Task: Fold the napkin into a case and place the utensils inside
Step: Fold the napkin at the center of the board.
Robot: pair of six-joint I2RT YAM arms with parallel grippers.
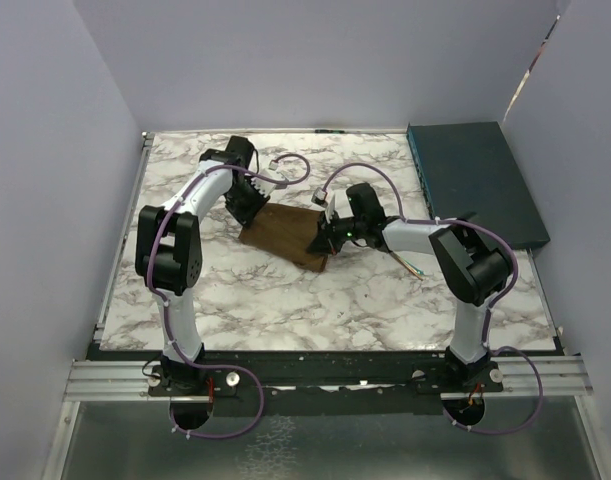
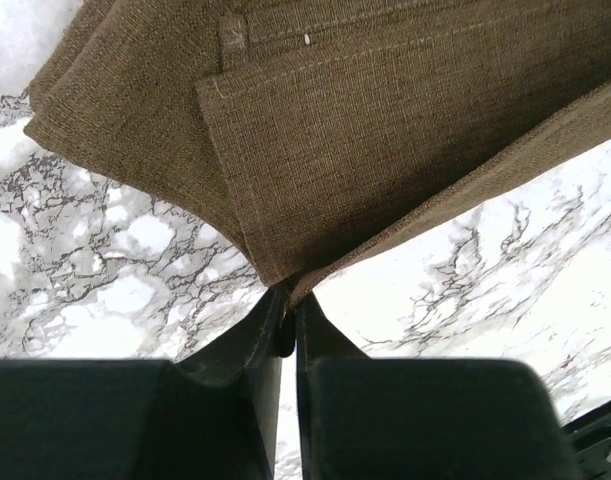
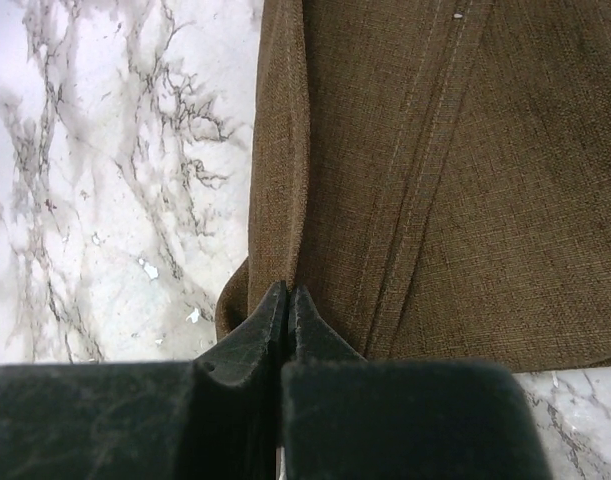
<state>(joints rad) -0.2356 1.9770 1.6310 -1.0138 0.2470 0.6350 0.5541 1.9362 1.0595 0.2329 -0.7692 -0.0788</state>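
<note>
Two claws meet the napkin (image 1: 283,234) at frame centre: left gripper (image 2: 288,300) at a corner, jaws a sliver apart, and I cannot tell if it grips; right gripper (image 3: 288,298) clamped on a folded edge, I judge to pin the crease. Fork (image 1: 418,268) lies further right.

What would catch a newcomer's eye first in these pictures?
The folded brown napkin at the middle of the marble table, with the left gripper nipping one corner and the right gripper shut on a folded edge. Next, the dark teal box at the far right corner.
</note>
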